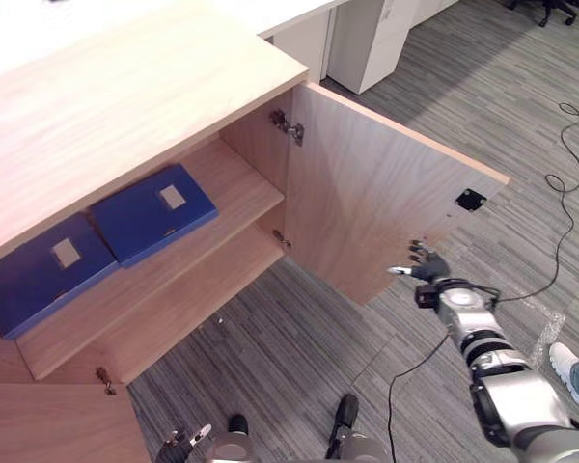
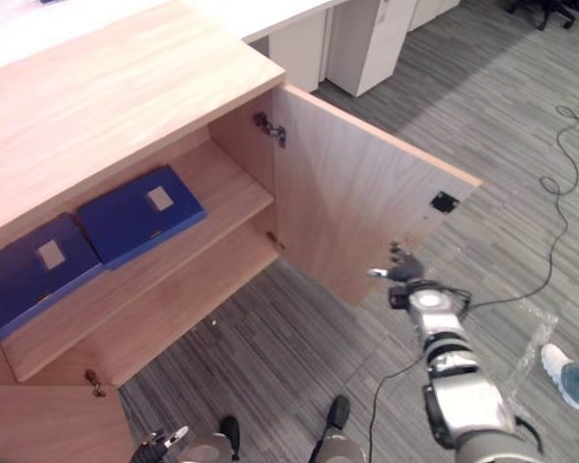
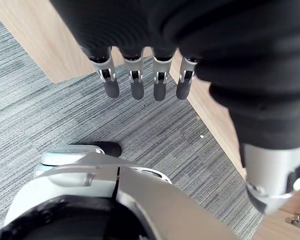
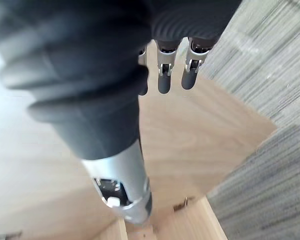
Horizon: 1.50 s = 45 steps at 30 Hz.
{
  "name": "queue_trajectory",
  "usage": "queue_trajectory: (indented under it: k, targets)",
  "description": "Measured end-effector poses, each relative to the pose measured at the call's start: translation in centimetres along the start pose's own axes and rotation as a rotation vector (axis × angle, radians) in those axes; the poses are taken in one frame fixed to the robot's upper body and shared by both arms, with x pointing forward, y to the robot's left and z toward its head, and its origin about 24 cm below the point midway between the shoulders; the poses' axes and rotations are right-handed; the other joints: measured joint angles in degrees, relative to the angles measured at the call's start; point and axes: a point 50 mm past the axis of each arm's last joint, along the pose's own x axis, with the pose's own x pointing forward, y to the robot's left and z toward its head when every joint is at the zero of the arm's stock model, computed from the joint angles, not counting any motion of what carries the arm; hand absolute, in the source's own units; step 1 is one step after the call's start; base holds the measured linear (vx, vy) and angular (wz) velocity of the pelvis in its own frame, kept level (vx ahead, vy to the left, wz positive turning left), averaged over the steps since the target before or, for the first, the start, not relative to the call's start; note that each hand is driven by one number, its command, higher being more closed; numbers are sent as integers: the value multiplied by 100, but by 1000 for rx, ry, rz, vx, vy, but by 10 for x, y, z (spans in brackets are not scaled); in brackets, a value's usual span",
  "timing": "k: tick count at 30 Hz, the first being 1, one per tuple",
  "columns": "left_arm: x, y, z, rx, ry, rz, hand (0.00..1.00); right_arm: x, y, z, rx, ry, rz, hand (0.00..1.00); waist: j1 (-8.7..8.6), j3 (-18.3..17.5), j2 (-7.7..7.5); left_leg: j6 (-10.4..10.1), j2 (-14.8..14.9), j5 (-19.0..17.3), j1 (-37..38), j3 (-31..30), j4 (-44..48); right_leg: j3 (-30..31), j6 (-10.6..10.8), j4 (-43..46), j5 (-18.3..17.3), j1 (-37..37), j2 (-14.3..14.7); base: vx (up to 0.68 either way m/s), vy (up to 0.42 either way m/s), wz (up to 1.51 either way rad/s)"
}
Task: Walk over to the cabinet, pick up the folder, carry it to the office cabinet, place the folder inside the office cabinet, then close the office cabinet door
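Note:
The wooden office cabinet (image 1: pixel 125 106) stands open. Two blue folders lie flat side by side on its upper shelf, one (image 1: pixel 152 212) toward the middle and one (image 1: pixel 43 270) at the left. The right door (image 1: pixel 376 193) is swung wide out over the carpet. My right hand (image 1: pixel 427 262) is open, its straight fingers (image 4: pixel 162 82) reaching to the inner side of that door near its lower edge; whether they touch it I cannot tell. My left hand (image 1: pixel 188 439) hangs low by the cabinet's front, open, with its fingers (image 3: pixel 135 85) over the carpet and holding nothing.
The left door (image 1: pixel 48 424) juts out at the lower left. White desk units (image 1: pixel 367 39) stand behind the cabinet. A person's shoe (image 1: pixel 569 371) and a clear plastic wrap (image 1: pixel 545 328) lie on the carpet to the right. A chair base (image 1: pixel 545 8) is far back.

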Motion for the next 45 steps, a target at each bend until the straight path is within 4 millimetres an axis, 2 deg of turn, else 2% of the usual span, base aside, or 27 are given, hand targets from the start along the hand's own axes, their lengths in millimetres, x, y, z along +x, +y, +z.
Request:
queue_trajectory:
  k: [4,8,13,16,19,21,26,29,31,35,37,38,40,41,42,43,45]
  targets:
    - [0,0,-1,0,5,-4,0,1,-18,5,33,2,-77,0,-24,3,6,-11,3,-9,-62,4,67,46,2,0,0,-43,4,-38,19,-4]
    - [0,0,-2,-1,7,-6,0,4,-31,22,77,-26,-135,0,-28,14,44,-16,14,-7,-245,-14,160,82,16,3,19,-191,17,-21,6,-1]
    - [-1,0,-3,2,9,-8,0,10,-36,53,120,-77,-177,0,-9,31,91,-16,20,-7,-300,-63,187,62,-29,4,51,-197,21,15,35,5]
    - [-1,-1,-1,13,1,-17,0,13,-37,78,138,-121,-187,0,17,69,108,-15,8,-7,-420,-141,214,12,-51,8,65,-256,4,14,48,11]
    - [0,-2,0,13,-6,-22,0,13,-46,101,193,-165,-221,0,65,98,143,-12,10,-1,-640,-224,301,-56,-77,31,74,-400,-2,29,29,15]
    - [-1,-4,0,5,-4,-28,0,10,-60,113,237,-179,-272,0,96,177,227,-8,8,3,-696,-321,322,-108,-86,48,76,-395,-18,59,47,20]
    - [0,-6,2,0,-14,-31,0,5,-76,132,312,-227,-322,0,96,334,244,-5,-20,5,-817,-419,341,-199,-87,49,77,-444,-57,56,62,11]
    - [0,-6,2,-1,-17,-32,0,4,-76,142,342,-252,-317,0,84,387,247,-2,-26,3,-895,-423,374,-199,-106,48,92,-512,-66,44,51,0]
    - [0,-6,3,-5,-20,-32,0,4,-73,147,304,-266,-305,0,58,451,247,-1,-26,2,-896,-415,389,-191,-117,47,103,-513,-65,40,58,-6]
    - [0,-6,2,-16,-17,-29,0,4,-55,153,86,-305,-240,0,-15,481,248,-3,-7,-4,-903,-309,415,-67,-139,15,144,-567,-37,9,49,-16]
    - [0,-3,1,-31,-13,-15,0,0,-29,155,-206,-360,-107,0,-186,512,245,-35,95,-57,-885,-182,475,58,-137,7,141,-592,66,-4,20,-31]
    - [0,-2,1,-34,-9,-12,0,-1,-20,155,-288,-368,-58,0,-222,513,245,-48,146,-99,-886,-143,531,101,-136,5,139,-593,114,-7,-13,-38]
    - [0,0,2,-33,-14,-15,0,-13,8,147,-627,-370,188,0,-310,508,249,-131,336,-180,-881,-52,680,196,-81,2,88,-593,296,-3,-55,-35]
    - [1,-1,4,-24,-20,-21,0,-18,18,141,-711,-361,275,0,-313,501,244,-145,390,-185,-879,-45,700,214,-72,2,66,-593,352,0,-91,-27]
    - [2,-2,7,-6,-29,-36,0,-29,39,129,-817,-346,455,0,-315,450,244,-190,501,-178,-875,-53,703,217,-98,1,26,-593,474,1,-108,-15]
    - [2,-2,8,2,-32,-43,0,-36,52,124,-856,-341,549,0,-312,415,245,-208,560,-171,-869,-51,700,217,-120,1,10,-592,535,8,-162,-8]
    - [3,-5,12,37,-43,-71,0,-61,98,94,-958,-287,908,0,-230,210,240,-293,727,-83,-856,-126,597,148,-200,0,-56,-593,719,27,-142,4]
